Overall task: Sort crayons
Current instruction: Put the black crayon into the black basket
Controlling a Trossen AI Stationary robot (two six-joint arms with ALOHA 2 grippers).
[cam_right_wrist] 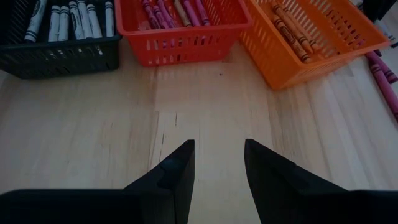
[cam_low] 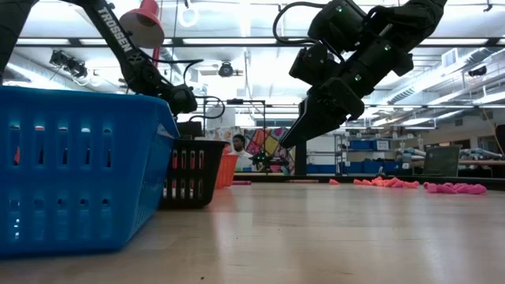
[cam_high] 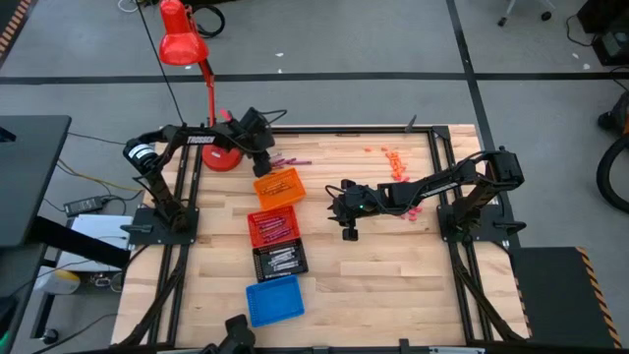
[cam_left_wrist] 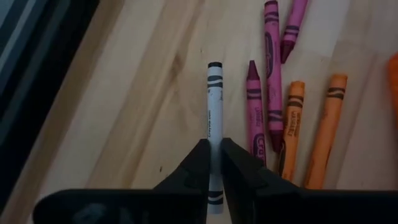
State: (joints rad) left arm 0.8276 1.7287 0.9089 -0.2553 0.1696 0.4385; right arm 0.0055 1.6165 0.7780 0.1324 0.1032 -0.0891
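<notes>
My left gripper [cam_high: 267, 157] is at the table's far edge beside the orange tray [cam_high: 278, 187], shut on a white crayon [cam_left_wrist: 214, 99]. Maroon-red crayons [cam_left_wrist: 271, 74] and orange crayons [cam_left_wrist: 326, 130] lie flat on the wood next to it. My right gripper [cam_high: 334, 200] is open and empty over bare wood at mid-table, pointing toward the trays; its fingers [cam_right_wrist: 180, 168] touch nothing. The black tray [cam_right_wrist: 56, 56] holds white crayons, the red tray [cam_right_wrist: 180, 37] maroon ones, and the orange tray [cam_right_wrist: 311, 43] orange ones. My left gripper pinches the white crayon between its two fingers near its middle [cam_left_wrist: 214, 134]. The crayon lies along the fingers, and about half of its length sticks out past the fingertips. I cannot tell whether it is clear of the wood.
A blue tray [cam_high: 273, 300] stands nearest the front edge, in line with the other trays. A red lamp's base [cam_high: 221, 157] stands just to the left of my left gripper. Loose orange and pink pieces [cam_high: 418, 211] lie at the far right.
</notes>
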